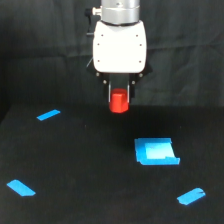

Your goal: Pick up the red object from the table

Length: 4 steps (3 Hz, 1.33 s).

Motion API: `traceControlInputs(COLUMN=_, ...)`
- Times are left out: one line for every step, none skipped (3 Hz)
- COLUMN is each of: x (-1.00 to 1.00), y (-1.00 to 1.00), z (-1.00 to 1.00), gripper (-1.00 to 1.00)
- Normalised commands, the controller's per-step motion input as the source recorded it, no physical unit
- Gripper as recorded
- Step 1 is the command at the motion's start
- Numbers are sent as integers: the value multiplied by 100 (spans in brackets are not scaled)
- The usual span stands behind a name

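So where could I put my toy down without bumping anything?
The widest bare patch of table lies between the two tape strips on the exterior view's left and the blue sheet. It's also bare under the gripper, which holds the red object.

The desk (90, 165) was a wide, flat, matte black surface that filled the lower half of the exterior view and met a black cloth backdrop (40, 45) along its far edge. Three small bright-blue tape strips lay flat on it: one (48, 115) toward ten o'clock from the desk's middle, angled slightly; one (21, 188) toward eight o'clock near the front edge; and one (191, 196) toward four o'clock. A flat bright-blue sheet (156, 151), roughly square with a paler patch at its centre, lay at about three o'clock, well apart from every strip.
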Motion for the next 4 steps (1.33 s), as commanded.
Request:
traceControlInputs(x=-8, y=-9, z=16, gripper=-99)
traceControlInputs(x=1, y=-16, z=0, gripper=-98)
traceControlInputs(x=-1, y=-7, z=-15, gripper=-99)
traceControlInputs(x=2, y=6, z=-6, gripper=-100)
